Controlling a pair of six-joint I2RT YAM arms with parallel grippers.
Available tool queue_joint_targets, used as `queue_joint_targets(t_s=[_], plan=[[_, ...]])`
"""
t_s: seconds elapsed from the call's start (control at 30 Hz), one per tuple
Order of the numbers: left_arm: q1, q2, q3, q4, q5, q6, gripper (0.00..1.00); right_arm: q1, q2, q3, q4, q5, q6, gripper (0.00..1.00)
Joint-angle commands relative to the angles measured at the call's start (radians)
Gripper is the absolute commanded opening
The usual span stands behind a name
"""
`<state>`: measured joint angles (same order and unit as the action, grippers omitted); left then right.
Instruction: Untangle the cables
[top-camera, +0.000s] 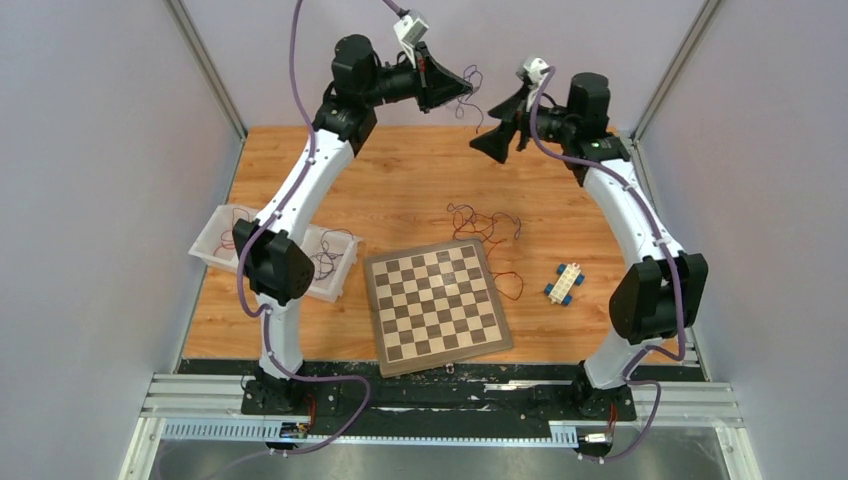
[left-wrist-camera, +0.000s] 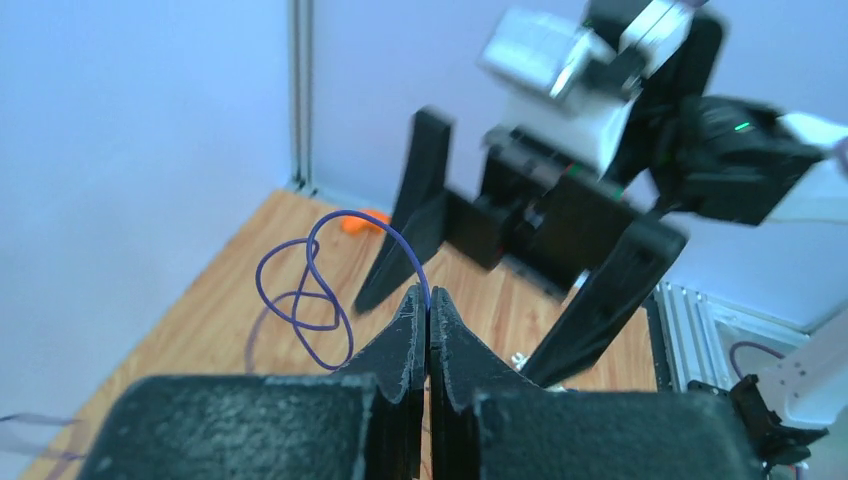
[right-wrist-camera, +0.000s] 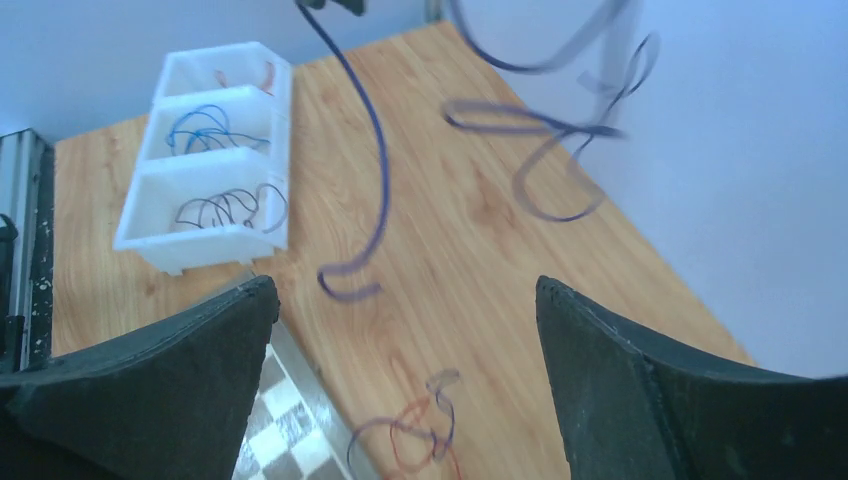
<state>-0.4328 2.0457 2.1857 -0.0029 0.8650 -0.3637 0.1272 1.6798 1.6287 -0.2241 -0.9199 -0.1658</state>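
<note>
High over the far end of the table, my left gripper is shut on a thin dark purple cable. The cable dangles from its tips in loose loops. My right gripper faces it close by, open with nothing between its jaws. The same purple cable hangs free in front of those jaws, and their black fingers show in the left wrist view. A tangle of red and dark cables lies on the wooden table beyond the chessboard.
A white three-compartment bin at the left holds red, blue and dark cables, sorted by colour. A chessboard lies front centre. A small blue and white block sits to its right. Pale walls enclose the table.
</note>
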Motion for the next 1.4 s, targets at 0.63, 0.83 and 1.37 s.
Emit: queue_joint_targets(t_s=[0.63,0.83,1.37], plan=[[0.159,-0.234,-0.102,0.097,0.037,-0.141,0.00,0.153,0.042,-0.161,0.693,-0.082,0.362,0.00],[0.212,-0.374,-0.377,-0.104,0.082,0.198,0.00,0.171,0.006,-0.128,0.730,-0.122,0.477,0.00],[0.163,-0.445,-0.572,0.188,0.189,0.070,0.70,0.226,0.086,-0.010,0.670,-0.226,0.463,0.00]])
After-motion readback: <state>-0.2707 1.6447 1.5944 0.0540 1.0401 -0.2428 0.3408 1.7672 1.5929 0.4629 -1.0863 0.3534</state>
